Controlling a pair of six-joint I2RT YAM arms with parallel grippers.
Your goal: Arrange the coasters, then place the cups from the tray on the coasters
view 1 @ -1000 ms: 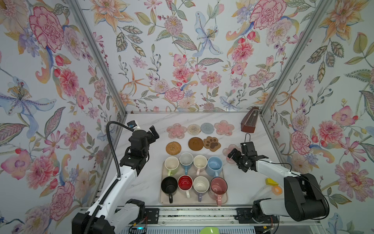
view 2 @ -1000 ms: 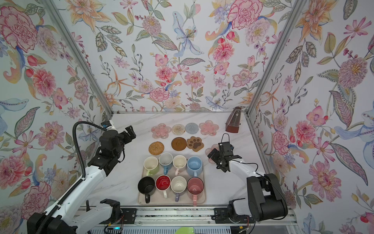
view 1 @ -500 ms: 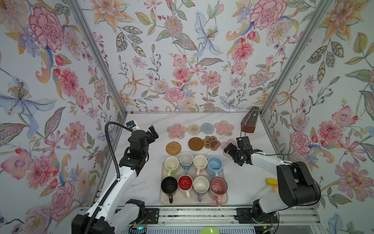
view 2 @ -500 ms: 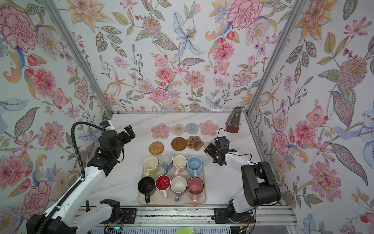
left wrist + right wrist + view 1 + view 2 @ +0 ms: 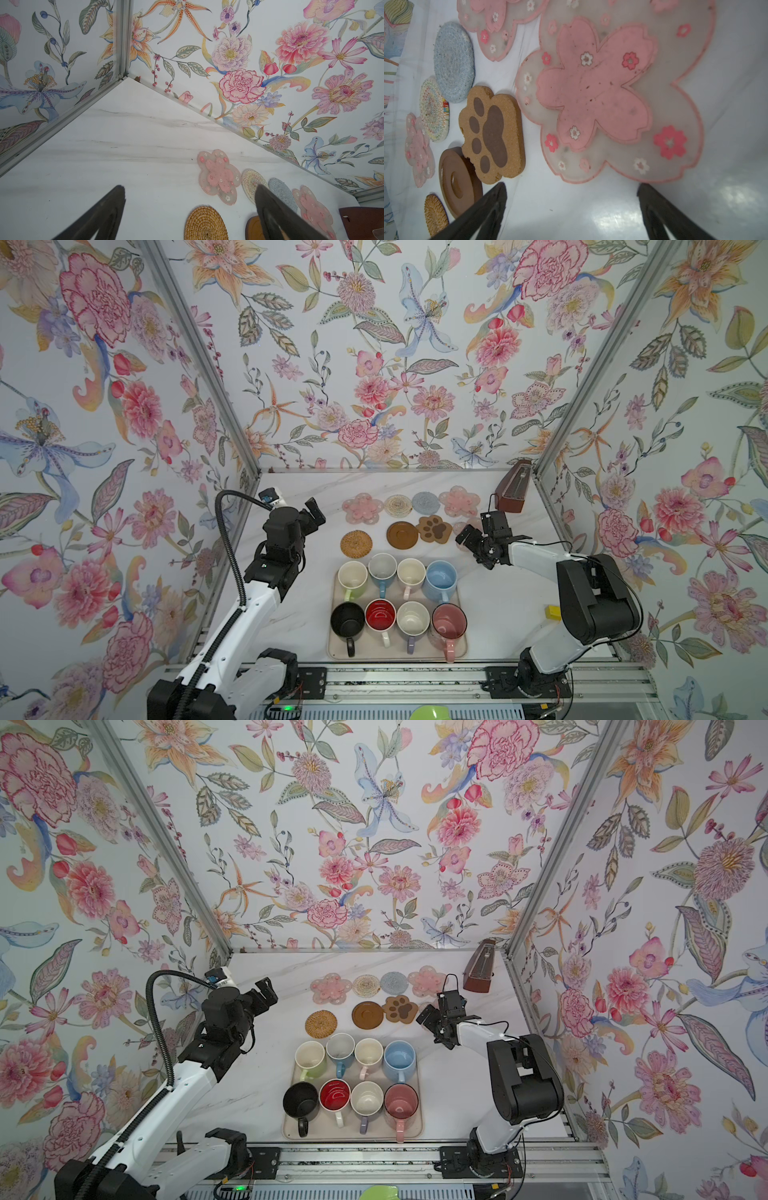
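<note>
Coaster (image 5: 591,93), pink flower shape, flat on worktop (image 5: 571,218) before right claw (image 5: 572,187), jaws spread, empty, left claw (image 5: 191,188) spread too, raised, cups (image 5: 440,578) on tray (image 5: 370,652).

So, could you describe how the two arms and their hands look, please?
Both arms have white links and black joints. The left arm carries a thick ribbed black hose; the right arm, thin black wires. The left hand and right hand are black with two tapered fingers each.
</note>
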